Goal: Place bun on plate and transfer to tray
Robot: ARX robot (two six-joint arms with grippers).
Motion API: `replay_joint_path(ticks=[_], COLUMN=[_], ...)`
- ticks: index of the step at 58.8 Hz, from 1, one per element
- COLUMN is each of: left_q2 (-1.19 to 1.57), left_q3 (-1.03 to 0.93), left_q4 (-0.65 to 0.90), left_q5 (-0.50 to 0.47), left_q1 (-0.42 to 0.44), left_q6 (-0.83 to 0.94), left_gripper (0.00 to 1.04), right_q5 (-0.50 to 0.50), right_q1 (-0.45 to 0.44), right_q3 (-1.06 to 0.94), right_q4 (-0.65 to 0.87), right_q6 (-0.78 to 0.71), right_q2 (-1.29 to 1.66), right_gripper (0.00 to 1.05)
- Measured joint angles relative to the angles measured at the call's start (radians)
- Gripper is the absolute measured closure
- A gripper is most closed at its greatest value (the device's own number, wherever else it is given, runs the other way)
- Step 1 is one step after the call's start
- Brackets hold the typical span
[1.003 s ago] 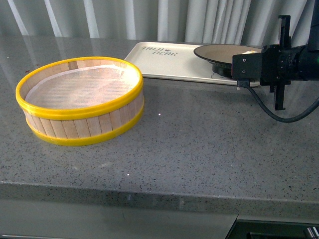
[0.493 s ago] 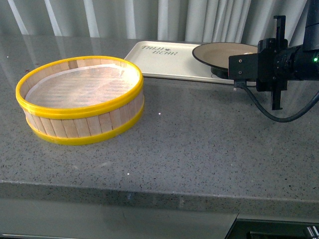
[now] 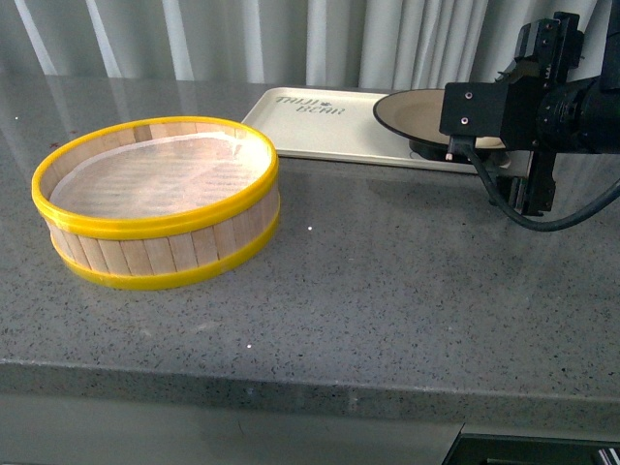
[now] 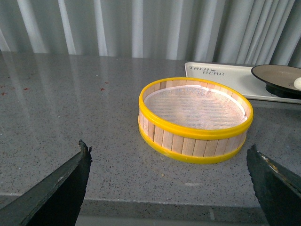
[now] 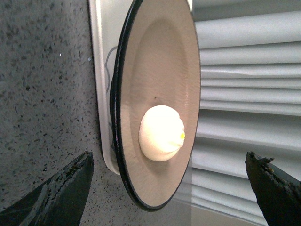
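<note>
- You see the small white steamed bun with a tiny yellow dot sitting on the round taupe-brown plate with thin black rim.
- The plate rests on the flat cream-white rectangular tray, at its right end, at the back of the grey speckled counter.
- Your right gripper is released; its dark fingers are spread wide, just beside the plate and holding nothing.
- Your left gripper is also spread wide and holds nothing; it faces the round wooden steamer basket with yellow rims.
</note>
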Motion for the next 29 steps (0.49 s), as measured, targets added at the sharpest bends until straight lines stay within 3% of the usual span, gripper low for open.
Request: replay_joint_path(ticks=[7,17,23,29], left_q2=[0.0,0.0,0.0,0.0], left_q3=[0.0,0.0,0.0,0.0], left_q4=[0.0,0.0,0.0,0.0], left_q5=[0.0,0.0,0.0,0.0], left_q1=[0.0,0.0,0.0,0.0], left_q6=[0.0,0.0,0.0,0.0], left_gripper=[0.07,0.07,0.07,0.07], right_q5=[0.039,0.167,0.175,0.176], right_q1=[0.03,0.051,0.045,0.041], right_q3=[-0.068,-0.14,-0.145,-0.145], right_q4=[0.011,-0.111,-0.167,-0.17], right_q6=[0.101,0.419,0.622,0.697], right_q2=[-0.08,-0.263,-0.33,-0.337], right_gripper=[0.08,0.08,0.08,0.08])
